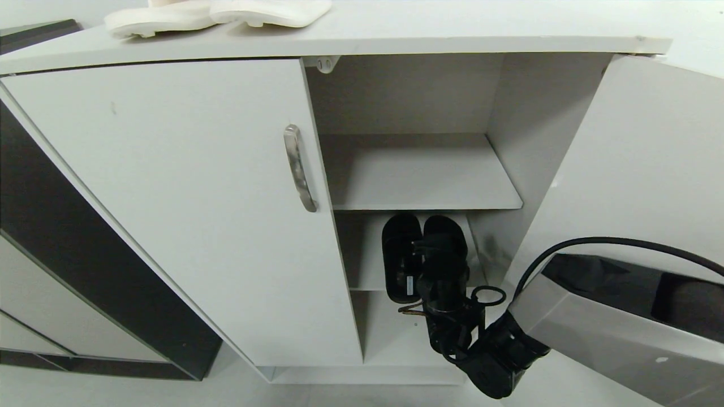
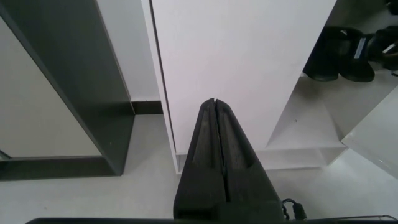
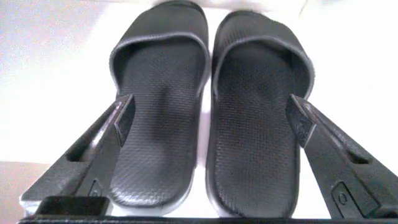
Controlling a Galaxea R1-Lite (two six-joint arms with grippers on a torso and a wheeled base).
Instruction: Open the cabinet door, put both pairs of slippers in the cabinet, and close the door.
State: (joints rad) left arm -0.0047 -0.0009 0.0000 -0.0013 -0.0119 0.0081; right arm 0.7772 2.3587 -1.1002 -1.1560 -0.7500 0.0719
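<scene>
pale floor all around, with a dark-edged panel standing off to the robot's left. biggest thing is the white cabinet: its left door is shut, with a metal handle near the inner edge, and the right door is swung wide open, so you can see inside. the upper shelf is bare board. one level down, the black slippers sit side by side on the second shelf, toes toward the back wall and heels toward the opening. the white slippers lie up on the cabinet's top, at its left end, well apart from both arms. the right gripper is inside the open half at the black pair's heel end. in the right wrist view its jaws are spread wide and have nothing clamped, and the black pair lies between the two fingers, one finger over each outer edge. can't tell if they actually touch the rubber. the left gripper is held back from the cabinet, pointing toward the shut door's lower part, its fingers pressed together on nothing.
</scene>
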